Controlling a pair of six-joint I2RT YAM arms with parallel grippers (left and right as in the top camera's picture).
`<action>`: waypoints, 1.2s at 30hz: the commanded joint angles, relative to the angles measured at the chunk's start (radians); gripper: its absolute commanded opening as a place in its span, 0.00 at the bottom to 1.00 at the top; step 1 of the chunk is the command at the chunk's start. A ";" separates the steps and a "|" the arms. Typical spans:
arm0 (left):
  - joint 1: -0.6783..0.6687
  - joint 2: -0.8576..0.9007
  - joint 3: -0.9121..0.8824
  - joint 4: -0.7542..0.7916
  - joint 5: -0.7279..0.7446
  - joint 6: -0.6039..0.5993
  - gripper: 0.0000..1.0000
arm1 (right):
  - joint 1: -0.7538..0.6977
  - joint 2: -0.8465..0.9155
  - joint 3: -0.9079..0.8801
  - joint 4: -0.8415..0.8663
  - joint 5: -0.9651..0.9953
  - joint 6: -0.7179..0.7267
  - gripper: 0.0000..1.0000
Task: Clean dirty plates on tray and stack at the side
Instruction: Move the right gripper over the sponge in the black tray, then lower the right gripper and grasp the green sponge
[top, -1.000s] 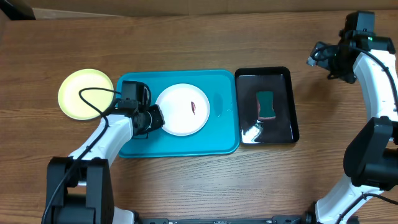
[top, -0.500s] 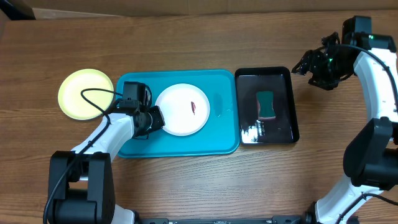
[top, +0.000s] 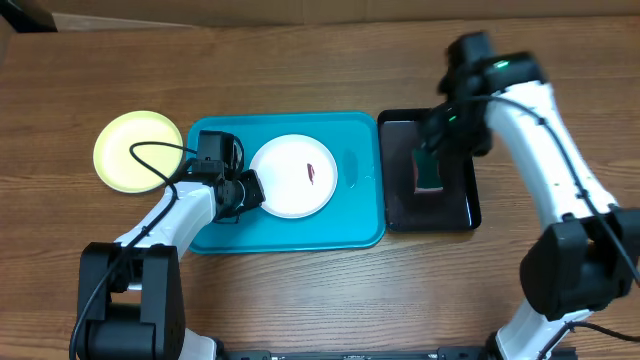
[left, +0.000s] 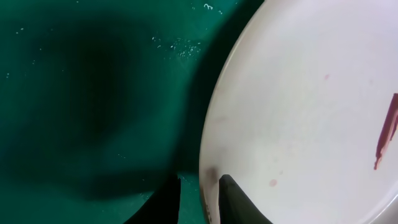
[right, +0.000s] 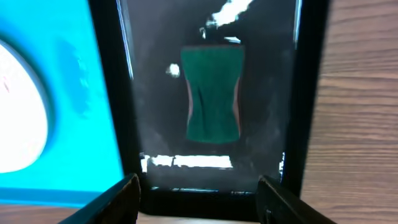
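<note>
A white plate (top: 293, 176) with a reddish smear (left: 385, 134) lies on the turquoise tray (top: 350, 225). My left gripper (left: 200, 199) is shut on the white plate's left rim, one finger over the plate and the other on the tray side. A yellow-green plate (top: 139, 151) rests on the table left of the tray. My right gripper (right: 202, 199) hangs open above the black tray (right: 106, 93), its fingers wide apart with nothing between them. In the overhead view the right gripper (top: 432, 152) is just above a green sponge (top: 430, 172).
The black tray (top: 465, 210) sits right beside the turquoise tray and holds the green sponge (right: 212, 102) plus wet glare patches. Bare wooden table (top: 330, 70) lies behind both trays and to the right. The left arm's cable loops over the tray's left edge.
My right arm has swung in from the far right of the table to above the black tray and sponge, its jaws narrowing somewhat. The left arm and white plate have not moved.
</note>
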 joint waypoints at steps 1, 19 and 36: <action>-0.014 0.012 0.023 0.003 -0.010 0.015 0.24 | 0.048 -0.019 -0.109 0.081 0.146 0.029 0.62; -0.014 0.012 0.023 0.002 -0.010 0.015 0.24 | 0.056 -0.019 -0.413 0.513 0.166 0.017 0.62; -0.014 0.012 0.023 0.001 -0.010 0.015 0.25 | 0.051 -0.018 -0.510 0.671 0.168 0.018 0.62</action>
